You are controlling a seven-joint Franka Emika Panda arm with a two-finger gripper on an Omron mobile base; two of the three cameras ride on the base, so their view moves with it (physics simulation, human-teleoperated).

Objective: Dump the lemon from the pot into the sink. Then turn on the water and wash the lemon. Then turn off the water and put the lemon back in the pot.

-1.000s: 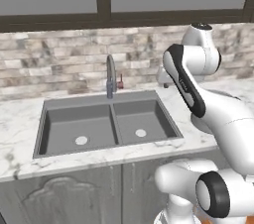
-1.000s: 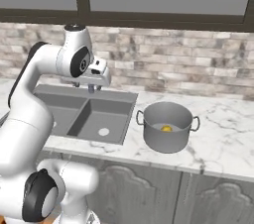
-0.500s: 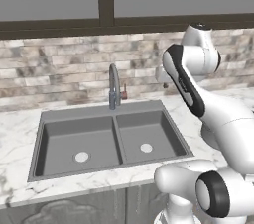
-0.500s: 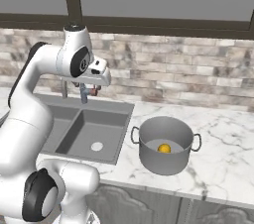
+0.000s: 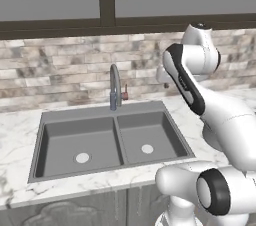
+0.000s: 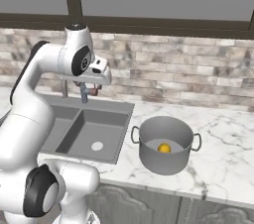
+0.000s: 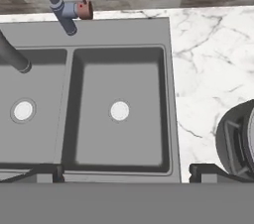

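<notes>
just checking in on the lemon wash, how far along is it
Nothing looks done yet: the lemon sits in the pot on the counter, and the sink basins are dry. In hand: the open gripper hovers above the sink, holding nothing. Left: dumping, washing under the faucet, returning the lemon.

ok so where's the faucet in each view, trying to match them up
Left base view: faucet stands upper middle, behind the sink divider.
Right base view: left of middle, partly behind the arm.
Hand view: top left, spout reaching down over the left basin.
Shared landmark: its red side handle.
</notes>
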